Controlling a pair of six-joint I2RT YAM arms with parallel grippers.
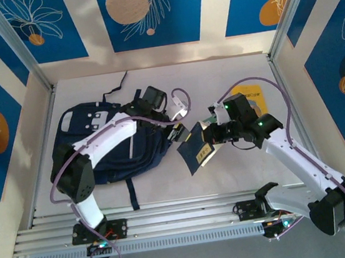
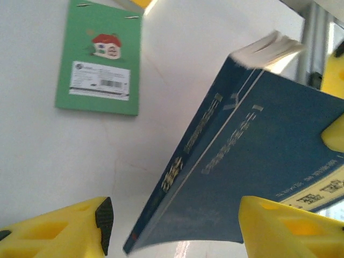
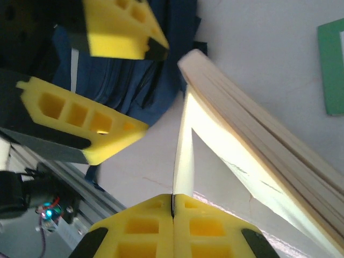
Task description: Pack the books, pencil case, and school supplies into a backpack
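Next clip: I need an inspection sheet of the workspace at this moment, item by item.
Surface: white table, no spill seen.
Job's things: backpack lies at left; navy book is held up, tilted; green book lies flat on the table; yellow book is at the back right.
Clutter: nothing seen.
Grippers: left gripper is open, with fingers either side of the navy book's lower edge. Right gripper is shut on a thin leaf of that book, likely its cover.
Cables: purple cables loop along both arms.
Surroundings: blue and cream patterned walls; metal rails at the near edge.
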